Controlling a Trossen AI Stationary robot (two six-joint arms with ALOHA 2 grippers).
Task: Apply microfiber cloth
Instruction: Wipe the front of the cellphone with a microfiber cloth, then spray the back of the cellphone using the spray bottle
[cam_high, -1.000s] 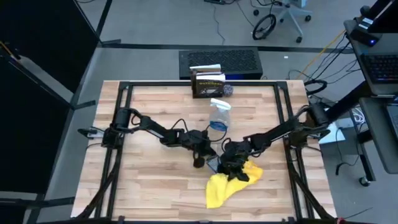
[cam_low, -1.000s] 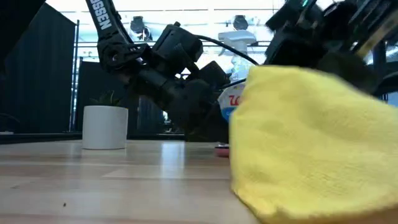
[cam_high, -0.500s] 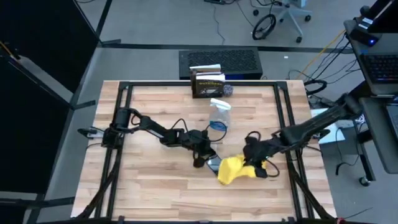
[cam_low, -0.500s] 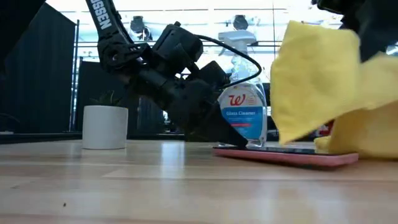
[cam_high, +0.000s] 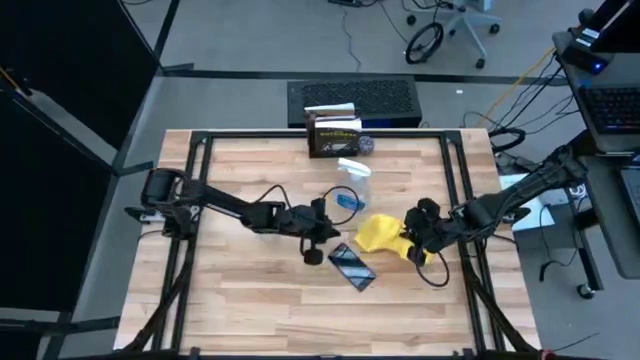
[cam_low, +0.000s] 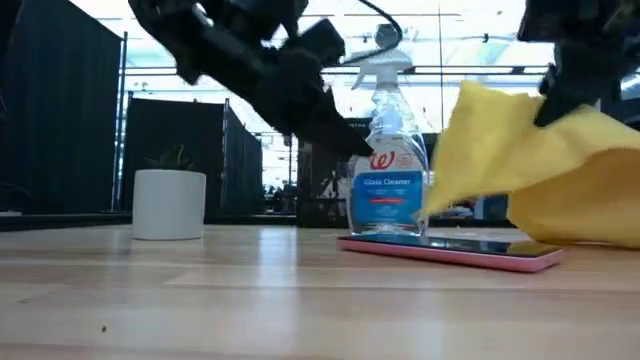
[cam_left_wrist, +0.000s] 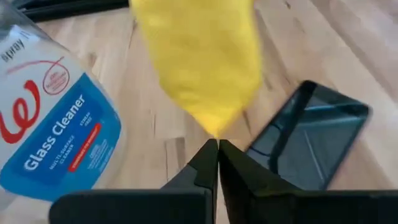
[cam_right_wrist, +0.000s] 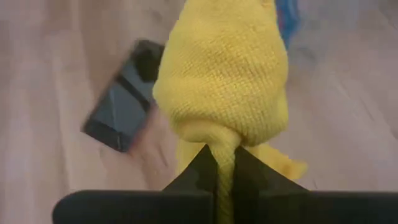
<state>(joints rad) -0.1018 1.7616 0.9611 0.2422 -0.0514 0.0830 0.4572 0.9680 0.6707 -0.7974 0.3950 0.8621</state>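
Observation:
The yellow microfiber cloth (cam_high: 380, 232) is bunched up just beyond the black smartphone (cam_high: 352, 265), which lies flat on the table with its screen up. My right gripper (cam_high: 415, 243) is at the cloth's right side and shut on it. My left gripper (cam_high: 313, 250) hovers shut to the left of the phone, raised above the table in the low view (cam_low: 305, 95), and holds nothing. In the left wrist view the cloth (cam_left_wrist: 199, 56) and the phone (cam_left_wrist: 311, 143) lie ahead of its fingertips. My right gripper pinches a gathered fold of the cloth (cam_right_wrist: 224, 146) between its two fingers, coming from the table's right side and slanting down. The rest of the cloth bulges out ahead of the fingers as a rounded bunch (cam_right_wrist: 224, 74). Its lower folds (cam_low: 570, 225) hang to about table height behind the phone.
A clear spray bottle of blue glass cleaner (cam_high: 350, 185) stands just beyond the cloth and phone. A dark box (cam_high: 335, 135) sits at the far edge. The low view shows a white cup (cam_low: 168, 205) at the left.
My right gripper has drawn the cloth from the near side, over the phone, toward the far right; the cloth has gone from spread on the table to a lifted bunch. The phone now lies uncovered. My left gripper has risen off the phone's left end.

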